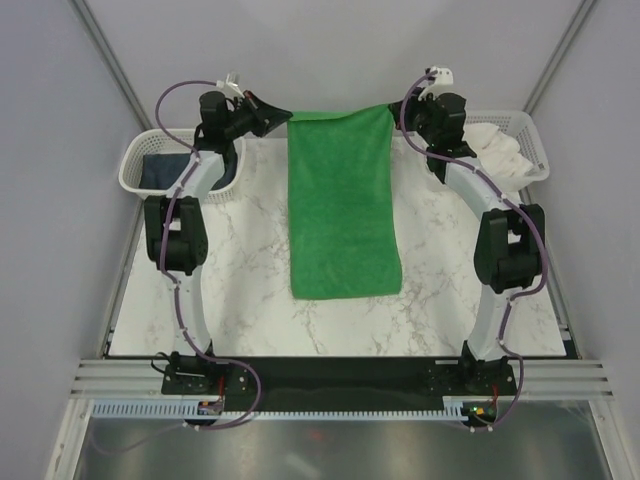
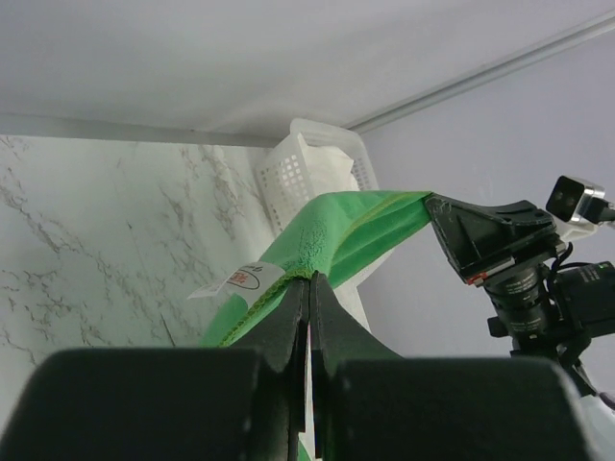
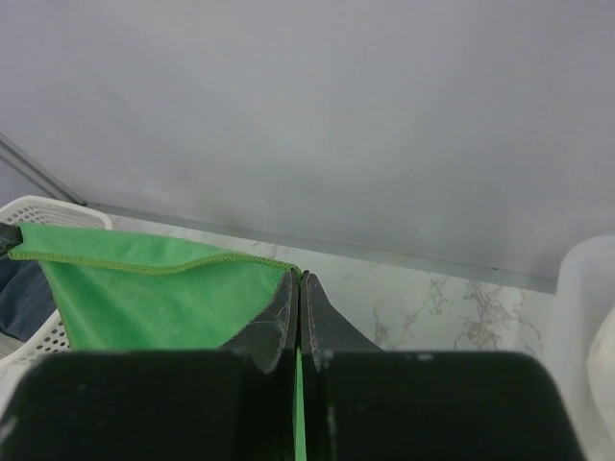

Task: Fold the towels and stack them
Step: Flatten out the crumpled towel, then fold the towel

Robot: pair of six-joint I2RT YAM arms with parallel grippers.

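The bright green towel (image 1: 343, 205) lies lengthwise down the middle of the marble table, its far edge lifted. My left gripper (image 1: 277, 113) is shut on the towel's far left corner (image 2: 317, 245), where a small white label hangs. My right gripper (image 1: 400, 108) is shut on the far right corner (image 3: 192, 298). The dark navy towel (image 1: 160, 172) sits in the left basket (image 1: 132, 170); it also shows in the right wrist view (image 3: 17, 288). The white towel (image 1: 492, 145) lies in the right basket (image 1: 535, 150).
The white mesh baskets stand at the far left and far right corners of the table. Grey enclosure walls close in behind and at both sides. The arm bases sit at the near edge.
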